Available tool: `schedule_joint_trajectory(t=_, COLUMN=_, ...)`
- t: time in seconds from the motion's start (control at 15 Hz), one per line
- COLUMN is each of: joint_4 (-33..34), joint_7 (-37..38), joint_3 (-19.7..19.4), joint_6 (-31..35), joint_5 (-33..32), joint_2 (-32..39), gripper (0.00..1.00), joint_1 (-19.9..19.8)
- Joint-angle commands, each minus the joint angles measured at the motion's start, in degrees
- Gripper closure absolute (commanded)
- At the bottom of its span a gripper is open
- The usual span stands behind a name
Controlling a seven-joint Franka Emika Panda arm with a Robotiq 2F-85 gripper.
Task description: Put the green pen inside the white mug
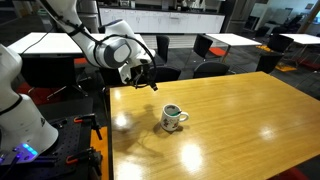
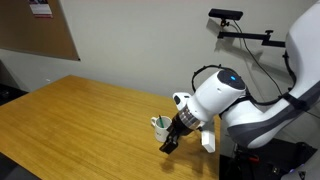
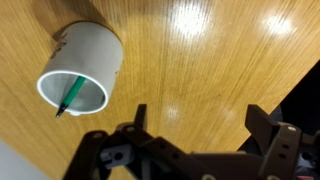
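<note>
Where white mug (image 3: pixel 97 50) stands on table (image 3: pixel 200 60) — green pen (image 3: pixel 72 93) inside, tilted.

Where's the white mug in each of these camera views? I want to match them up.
In an exterior view: the white mug stands centre frame, on the table's near-left part, below the end effector.
In an exterior view: lower centre, partly behind the end effector.
Wrist view: upper left, seen from above, the green pen inside.
Shared landmark: the wooden table beneath it.
</note>
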Motion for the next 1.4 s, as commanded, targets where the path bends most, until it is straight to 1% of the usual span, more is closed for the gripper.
schedule_joint_trajectory(t=0.0, joint_4=-1.5, joint_7=-11.8, joint_3=3.2, joint_6=-3.0, joint_5=16.4, joint_2=-4.7, gripper=0.0, joint_1=3.5)
schedule_joint_trajectory(t=0.07, joint_4=-1.0, joint_7=-15.7, joint_3=2.0, joint_6=-3.9, joint_5=21.8, joint_2=-5.4, gripper=0.0, joint_1=6.8)
schedule_joint_trajectory(t=0.2, joint_4=0.8, joint_7=-24.0, joint_3=0.2, joint_6=-9.4, joint_5=32.4, joint_2=-9.1, gripper=0.0, joint_1=11.4)
schedule_joint_trajectory(t=0.27, joint_4=1.8, joint_7=-28.8, joint_3=-1.2, joint_6=-12.6, joint_5=37.6, joint_2=-11.0, gripper=0.0, joint_1=13.2)
schedule_joint_trajectory(t=0.33, joint_4=3.0, joint_7=-31.9, joint_3=-2.5, joint_6=-16.1, joint_5=40.0, joint_2=-12.9, gripper=0.0, joint_1=13.8)
schedule_joint_trajectory(t=0.47, joint_4=5.3, joint_7=-35.5, joint_3=-4.3, joint_6=-21.6, joint_5=41.7, joint_2=-15.5, gripper=0.0, joint_1=13.6)
schedule_joint_trajectory(t=0.53, joint_4=6.5, joint_7=-37.2, joint_3=-3.3, joint_6=-23.9, joint_5=42.7, joint_2=-16.3, gripper=0.0, joint_1=11.6)
schedule_joint_trajectory(t=0.6, joint_4=5.2, joint_7=-34.1, joint_3=-1.1, joint_6=-19.5, joint_5=41.3, joint_2=-13.8, gripper=0.0, joint_1=11.0)
schedule_joint_trajectory(t=0.73, joint_4=6.3, joint_7=-36.0, joint_3=-2.1, joint_6=-22.6, joint_5=41.9, joint_2=-16.0, gripper=0.0, joint_1=10.4)
schedule_joint_trajectory(t=1.33, joint_4=6.2, joint_7=-36.0, joint_3=-2.0, joint_6=-22.8, joint_5=41.9, joint_2=-16.1, gripper=0.0, joint_1=10.4)
